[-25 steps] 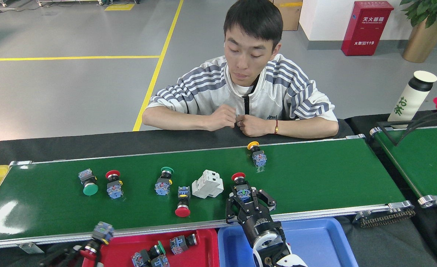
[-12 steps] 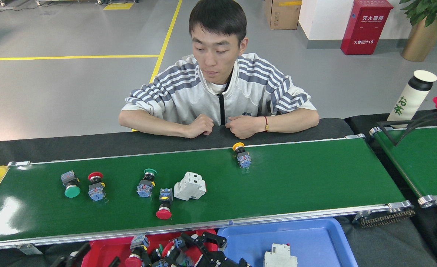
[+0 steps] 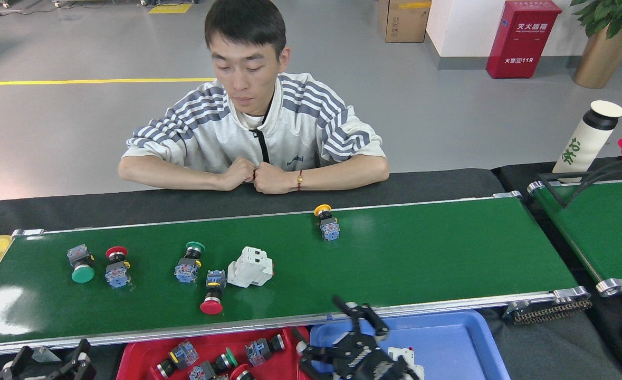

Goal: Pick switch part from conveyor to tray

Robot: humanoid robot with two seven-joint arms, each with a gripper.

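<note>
Nearest, the right gripper (image 3: 342, 330) hangs spread wide and empty over the red tray (image 3: 136, 359) and blue tray (image 3: 448, 338); the left gripper (image 3: 52, 361) looks parted, empty. On the conveyor (image 3: 421, 253), switch parts have slid left since earlier; the red-capped switch (image 3: 213, 291) lies cap toward the trays, long axis across the belt.

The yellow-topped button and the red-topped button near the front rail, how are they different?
The yellow-topped button has a small yellow cap that points toward the person; the red-topped button has a wider red cap that points toward the front rail. The yellow one lies alone near the far rail; the red one lies beside a white block. Both lie on the conveyor and have blue-grey bodies.
</note>
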